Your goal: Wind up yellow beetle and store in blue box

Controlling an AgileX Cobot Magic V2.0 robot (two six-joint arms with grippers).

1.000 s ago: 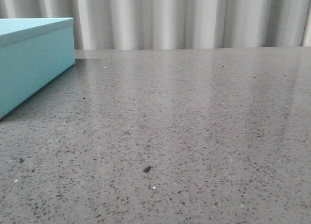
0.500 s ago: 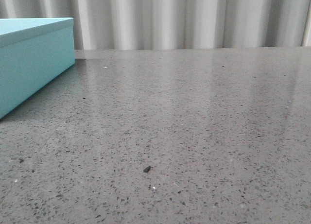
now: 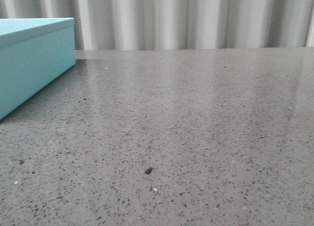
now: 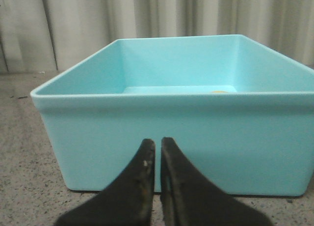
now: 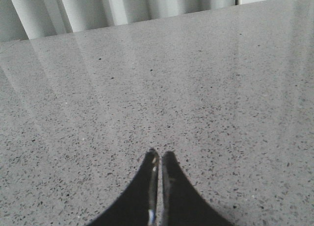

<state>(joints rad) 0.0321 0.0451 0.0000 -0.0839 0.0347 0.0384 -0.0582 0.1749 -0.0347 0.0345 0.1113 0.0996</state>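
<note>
Plainly, both end effectors, left (image 4: 157,152) and right (image 5: 159,160), are pressed together and empty above the table (image 3: 196,128). A yellow sliver low inside the blue box (image 4: 171,133), at the table's left, is probably the yellow beetle (image 4: 219,92). If it went in unwound, storage would count falsely.

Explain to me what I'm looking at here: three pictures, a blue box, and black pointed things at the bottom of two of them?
This is a robot with two arms, and each picture comes from a different camera. The wide one looks forward over a grey speckled table, with the blue box at the left. The other two cameras sit on the wrists, so the black points are the arms' own pincers. The left gripper faces the box from close by. The box is open on top, and a small yellow speck shows on its floor, too small to identify. The right gripper hangs over bare table. Both pincers are closed and hold nothing.
</note>
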